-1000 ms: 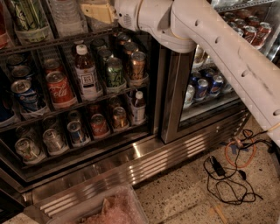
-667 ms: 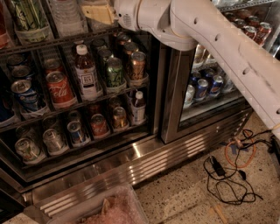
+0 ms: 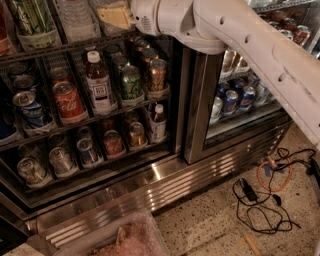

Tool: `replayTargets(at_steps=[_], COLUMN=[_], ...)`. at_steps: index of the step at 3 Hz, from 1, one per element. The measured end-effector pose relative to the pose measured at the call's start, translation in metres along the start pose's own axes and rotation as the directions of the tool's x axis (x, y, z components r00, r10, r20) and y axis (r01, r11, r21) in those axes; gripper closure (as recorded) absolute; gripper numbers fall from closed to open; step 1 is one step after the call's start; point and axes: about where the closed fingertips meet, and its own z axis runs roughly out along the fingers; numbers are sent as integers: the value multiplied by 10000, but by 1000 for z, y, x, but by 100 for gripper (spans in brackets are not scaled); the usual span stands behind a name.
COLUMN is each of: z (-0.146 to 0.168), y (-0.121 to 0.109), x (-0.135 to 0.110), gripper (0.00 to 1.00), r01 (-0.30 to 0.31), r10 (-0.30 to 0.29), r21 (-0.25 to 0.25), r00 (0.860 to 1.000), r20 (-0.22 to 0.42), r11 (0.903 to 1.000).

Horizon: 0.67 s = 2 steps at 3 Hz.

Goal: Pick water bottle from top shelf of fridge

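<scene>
My jaws hang at the top shelf (image 3: 75, 46) of the fridge (image 3: 165, 180), just right of the water bottle (image 3: 75, 17), which stands in its clear tray lane. I cannot tell whether they are released or clenched. A tray (image 3: 37, 40) left of it holds green cans. Below, a white-capped bottle (image 3: 98, 85) holds brown drink.

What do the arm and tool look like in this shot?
The arm is a thick, smooth white shell with rounded joints, a lengthwise seam and a few small dark holes. No cables show on it. Its white wrist carries a patch of tiny dots. The tool is tan-yellow, up at the top shelf beside the water bottle.
</scene>
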Motion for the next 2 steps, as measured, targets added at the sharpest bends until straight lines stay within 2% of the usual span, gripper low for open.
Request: replayTargets(at_steps=[1, 2], z=[0, 0], y=[-2, -3], x=[6, 3], gripper=[85, 100], r01=[32, 35], r10=[-31, -34], r21=[30, 29], r00=[9997, 9997], r20=[-223, -224], r11=[10000, 10000])
